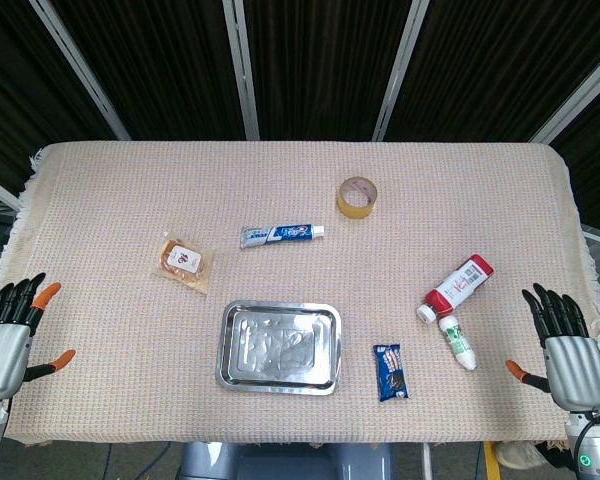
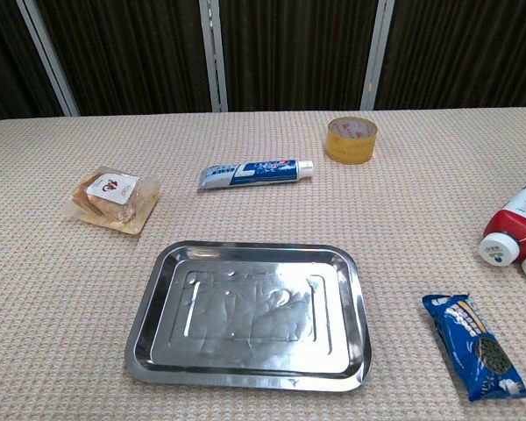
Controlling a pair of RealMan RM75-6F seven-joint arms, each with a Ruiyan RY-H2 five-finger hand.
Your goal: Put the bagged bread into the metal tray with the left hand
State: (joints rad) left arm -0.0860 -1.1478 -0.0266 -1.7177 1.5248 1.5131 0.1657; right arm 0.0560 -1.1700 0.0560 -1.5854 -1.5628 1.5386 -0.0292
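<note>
The bagged bread [image 1: 185, 263] [image 2: 114, 198] lies flat on the cloth, a clear bag with a brown loaf and a white label. The metal tray [image 1: 329, 345] [image 2: 154, 289] sits empty to its right and nearer the front edge. My left hand [image 1: 8, 338] hovers at the table's left front corner, fingers spread, holding nothing, well left of the bread. At the right front corner my right hand [image 1: 562, 350] is likewise spread and empty. Neither hand shows in the chest view.
A toothpaste tube [image 1: 282, 234] [image 2: 256, 173] lies behind the tray, a tape roll [image 1: 358, 196] [image 2: 351, 139] further back. A blue snack pack [image 1: 391, 371] [image 2: 476, 345] sits right of the tray. A red bottle [image 1: 458, 288] [image 2: 515, 231] and a small white bottle [image 1: 459, 343] lie at right.
</note>
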